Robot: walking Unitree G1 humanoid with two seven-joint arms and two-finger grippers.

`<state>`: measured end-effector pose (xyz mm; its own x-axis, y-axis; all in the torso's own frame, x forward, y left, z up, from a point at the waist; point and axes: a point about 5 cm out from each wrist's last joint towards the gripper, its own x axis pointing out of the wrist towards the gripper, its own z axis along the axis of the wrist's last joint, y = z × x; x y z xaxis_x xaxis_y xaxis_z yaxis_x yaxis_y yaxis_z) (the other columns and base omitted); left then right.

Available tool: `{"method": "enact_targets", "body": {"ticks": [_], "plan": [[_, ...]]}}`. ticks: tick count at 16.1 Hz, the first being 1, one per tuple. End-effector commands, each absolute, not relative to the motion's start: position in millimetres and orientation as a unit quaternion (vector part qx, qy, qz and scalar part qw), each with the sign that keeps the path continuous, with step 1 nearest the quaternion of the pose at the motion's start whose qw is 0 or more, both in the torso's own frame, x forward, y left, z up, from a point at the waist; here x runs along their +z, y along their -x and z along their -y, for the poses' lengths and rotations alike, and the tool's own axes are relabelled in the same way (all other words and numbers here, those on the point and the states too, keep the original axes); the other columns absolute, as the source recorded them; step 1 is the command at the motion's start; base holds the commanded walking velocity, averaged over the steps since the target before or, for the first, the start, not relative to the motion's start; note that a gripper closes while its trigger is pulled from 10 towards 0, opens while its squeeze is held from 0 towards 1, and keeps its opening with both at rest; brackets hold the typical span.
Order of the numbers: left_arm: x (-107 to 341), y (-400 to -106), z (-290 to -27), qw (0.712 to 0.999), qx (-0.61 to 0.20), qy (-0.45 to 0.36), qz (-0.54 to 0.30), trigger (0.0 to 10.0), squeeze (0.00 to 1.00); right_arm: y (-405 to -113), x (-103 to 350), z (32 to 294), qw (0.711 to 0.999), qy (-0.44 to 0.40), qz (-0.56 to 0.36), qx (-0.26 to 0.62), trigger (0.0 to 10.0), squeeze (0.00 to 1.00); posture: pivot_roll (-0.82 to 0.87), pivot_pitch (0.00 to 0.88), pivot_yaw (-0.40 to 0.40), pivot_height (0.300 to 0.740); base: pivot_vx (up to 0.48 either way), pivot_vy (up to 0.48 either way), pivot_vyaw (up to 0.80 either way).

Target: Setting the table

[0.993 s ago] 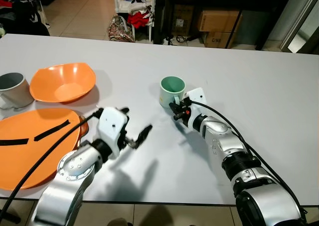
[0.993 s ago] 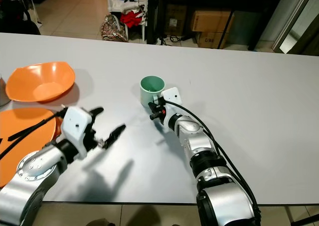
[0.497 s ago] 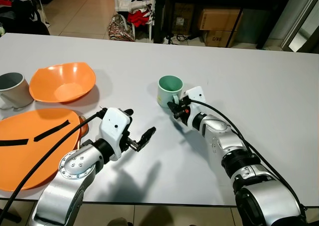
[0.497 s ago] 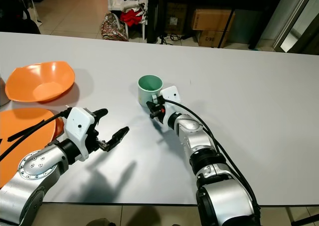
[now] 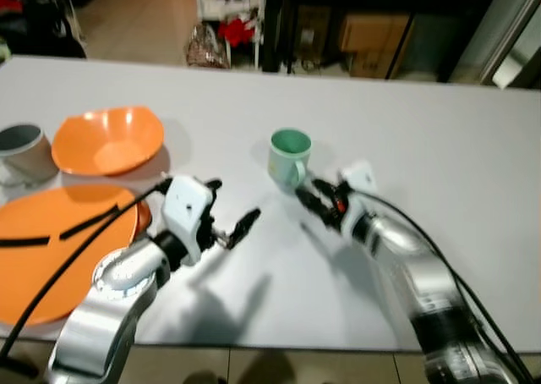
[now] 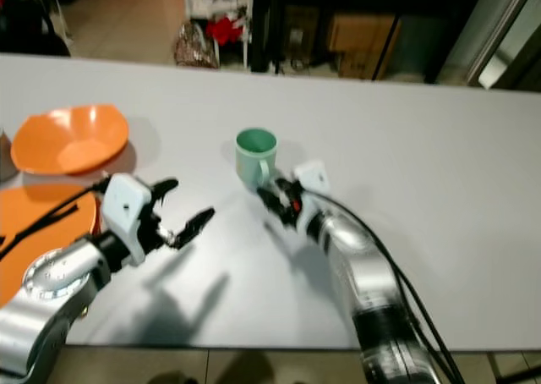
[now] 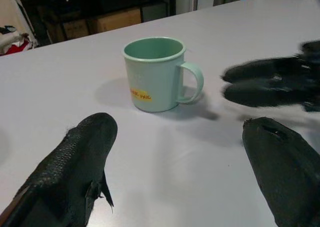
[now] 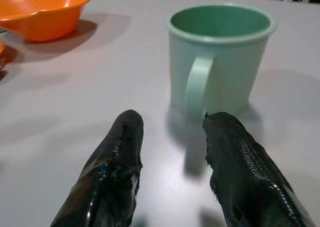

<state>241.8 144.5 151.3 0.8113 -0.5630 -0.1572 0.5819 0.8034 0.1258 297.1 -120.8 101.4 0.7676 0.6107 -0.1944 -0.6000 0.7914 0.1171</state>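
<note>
1. Left gripper [image 5: 226,222] hovers low over the table [image 5: 439,139] near its front edge, fingers spread wide, holding nothing. It points toward the mug.
2. Right gripper [image 5: 314,200] sits just short of the green mug [image 5: 290,157], fingers parted and empty, lined up with the handle, which faces it. Not touching, going by the right wrist view.
3. Mug stands upright near table centre, empty, small yellow label on its side.
4. Risk: the handle is a thin loop. If the right fingers close off-line, or shove before closing, my guess is the mug skids or spins on the smooth top, possibly tips.
5. Risk: both grippers aim at the same mug. If the left closes in too, I'd expect the fingers to clash.
6. Head views are blurred, so fine alignment is hard to judge.
7. Robot's left: orange plate [image 5: 51,240] with a black cable across it, orange bowl [image 5: 108,140] behind it, grey mug [image 5: 24,150] at the edge.
8. Table is plain matte white.
9. Beyond it: tiled floor, dark shelving, cardboard boxes [image 5: 368,30], a bag and red cloth on a white rack.
</note>
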Motion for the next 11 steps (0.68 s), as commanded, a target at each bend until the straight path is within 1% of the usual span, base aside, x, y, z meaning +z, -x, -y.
{"method": "enact_targets", "body": {"ticks": [1, 2, 3, 4, 5, 7, 9, 11], "plan": [[155, -241, -146, 0.947, -0.306, -0.085, -0.05, 10.0, 0.0, -283, 109, 129, 0.944, -0.017, -0.111, 0.309, 10.0, 1.0, 0.05, 0.0, -0.005, 0.74, 0.0, 0.0, 0.0], [157, -240, -148, 0.95, -0.299, -0.082, -0.046, 10.0, 0.0, -272, 110, 135, 0.949, -0.014, -0.111, 0.294, 10.0, 1.0, 0.05, 0.0, -0.003, 0.74, 0.0, 0.0, 0.0], [158, -240, -150, 0.955, -0.282, -0.084, -0.04, 10.0, 0.0, -263, 115, 140, 0.954, -0.001, -0.088, 0.285, 10.0, 1.0, 0.06, 0.0, 0.0, 0.74, 0.0, 0.0, 0.0], [158, -240, -151, 0.959, -0.266, -0.088, -0.036, 10.0, 0.0, -260, 120, 141, 0.958, -0.003, -0.071, 0.276, 10.0, 1.0, 0.05, 0.0, 0.006, 0.74, 0.0, 0.0, 0.0], [160, -240, -152, 0.966, -0.242, -0.088, -0.029, 10.0, 0.0, -257, 129, 142, 0.966, -0.007, -0.04, 0.257, 10.0, 1.0, 0.06, 0.0, 0.014, 0.74, 0.0, 0.0, 0.8], [164, -244, -154, 0.974, -0.207, -0.086, -0.017, 10.0, 0.0, -251, 141, 141, 0.975, -0.028, -0.017, 0.219, 10.0, 1.0, 0.06, 0.0, 0.016, 0.74, 0.0, 0.0, 0.8], [168, -259, -153, 0.981, -0.167, -0.096, -0.002, 10.0, 0.0, -246, 139, 138, 0.984, -0.05, -0.008, 0.168, 10.0, 1.0, 0.06, 0.0, 0.016, 0.74, 0.0, 0.0, 0.8], [166, -258, -147, 0.983, -0.166, -0.082, -0.002, 10.0, 0.0, -245, 138, 134, 0.986, -0.033, -0.011, 0.161, 10.0, 1.0, 0.06, 0.0, 0.03, 0.74, 0.0, 0.0, 0.8]]}}
